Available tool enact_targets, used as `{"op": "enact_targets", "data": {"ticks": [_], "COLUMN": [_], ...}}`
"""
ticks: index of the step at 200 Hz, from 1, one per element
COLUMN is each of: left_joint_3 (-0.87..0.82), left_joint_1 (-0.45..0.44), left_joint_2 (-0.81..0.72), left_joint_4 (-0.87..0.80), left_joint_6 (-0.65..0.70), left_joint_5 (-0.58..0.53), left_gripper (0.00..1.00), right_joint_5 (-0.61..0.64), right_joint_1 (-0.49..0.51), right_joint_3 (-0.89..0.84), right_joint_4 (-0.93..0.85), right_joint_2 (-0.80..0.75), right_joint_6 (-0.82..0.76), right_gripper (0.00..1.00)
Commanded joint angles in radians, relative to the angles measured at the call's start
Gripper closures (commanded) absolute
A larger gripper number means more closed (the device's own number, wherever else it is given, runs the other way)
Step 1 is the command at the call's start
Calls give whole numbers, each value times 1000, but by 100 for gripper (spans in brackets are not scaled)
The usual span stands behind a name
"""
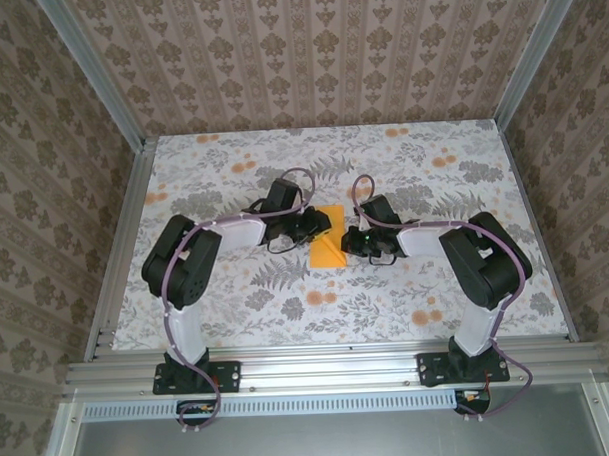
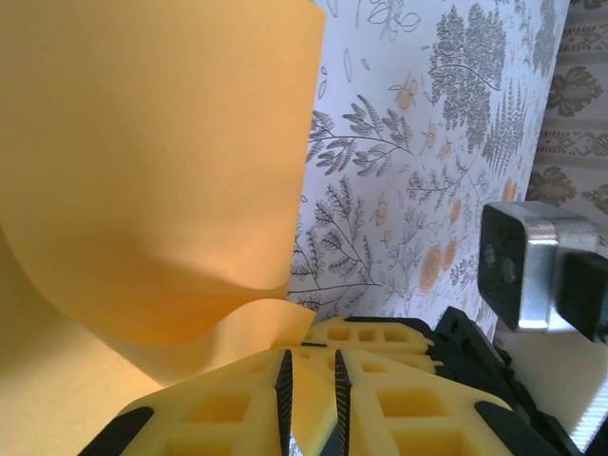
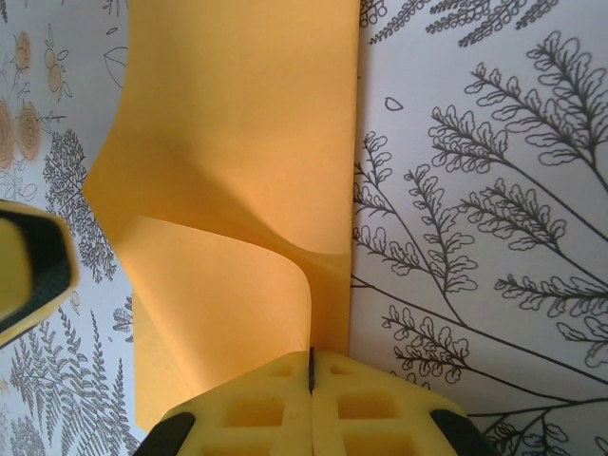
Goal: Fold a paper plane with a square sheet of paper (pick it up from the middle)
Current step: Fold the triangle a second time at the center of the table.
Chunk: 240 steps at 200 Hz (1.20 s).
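As the top view shows, one square sheet of paper (image 1: 327, 251), bright orange, sits mid-table between two grippers: left gripper (image 1: 318, 224), right gripper (image 1: 354, 242). Left wrist: sheet curled upward, edge near partly open jaws. Right wrist: sheet bent over, edge clamped, jaws fully closed.

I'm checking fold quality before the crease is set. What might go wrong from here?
1. The right gripper is shut on the edge of the square sheet of paper, which bulges in a soft curl instead of lying flat. Pressing it down now may set a crooked crease.
2. The left gripper, jaws partly open, sits at a lifted edge of the sheet. If the arms pull apart after it grips, the thin paper might tear or slip out.
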Motion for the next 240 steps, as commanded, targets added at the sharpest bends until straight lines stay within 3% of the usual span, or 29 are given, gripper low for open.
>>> {"op": "enact_targets", "data": {"ticks": [1,128,195,240], "left_joint_3": [21,34,41,48], "left_joint_1": [3,0,0,-2], "left_joint_2": [30,81,97,107], "left_joint_4": [8,-5,-4,-16], "left_joint_6": [-10,14,17,24], "left_joint_5": [19,25,31,34], "left_gripper": [79,79,79,79], "right_joint_5": [31,56,44,39], "right_joint_1": [-1,-3,-7,-13], "right_joint_3": [-17,-34,-22,-11], "right_joint_4": [-42,-38,-49,-59], "right_joint_2": [6,-14,-26,-36], "right_joint_6": [11,32,40,44], "right_gripper": [94,92,76,78]}}
